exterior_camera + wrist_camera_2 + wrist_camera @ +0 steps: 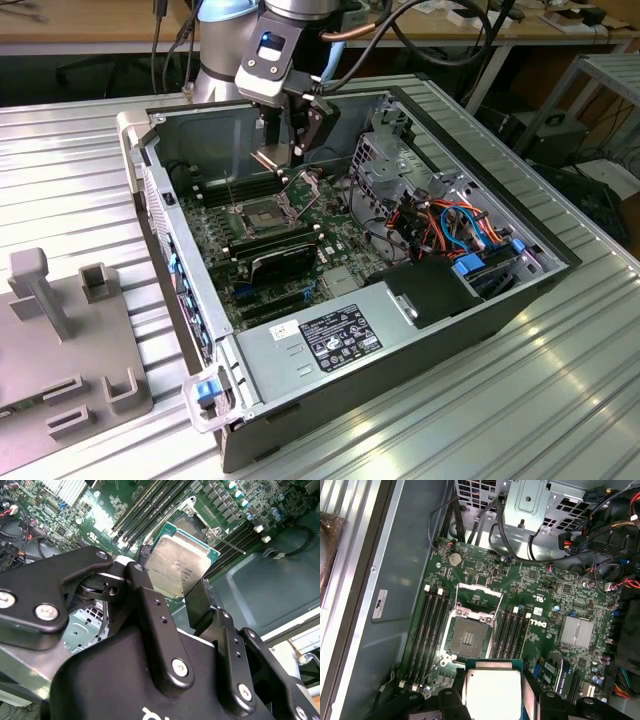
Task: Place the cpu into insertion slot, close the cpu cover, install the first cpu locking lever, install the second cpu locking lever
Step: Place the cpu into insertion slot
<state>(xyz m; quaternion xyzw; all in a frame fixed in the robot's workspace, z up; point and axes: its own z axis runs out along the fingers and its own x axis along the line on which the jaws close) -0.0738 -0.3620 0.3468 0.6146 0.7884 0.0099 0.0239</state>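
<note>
My gripper (281,148) is shut on the cpu (270,160), a flat silver-grey square chip, and holds it tilted in the air above the motherboard inside the open computer case. In both wrist views the black fingers (142,587) clamp two opposite edges of the cpu (177,565) (492,687). The insertion slot (466,637) (262,213) lies bare below it, its dark pin field showing. The cpu cover (479,592) (303,192) is swung up and open on its hinge. A thin locking lever (232,190) stands raised beside the slot.
Long black memory slots (432,630) flank the socket on both sides. A grey labelled power-supply box (330,335), a metal drive cage (385,165) and coloured cables (460,225) fill the case's near and right parts. A grey fixture (60,340) sits on the table at the exterior view's left.
</note>
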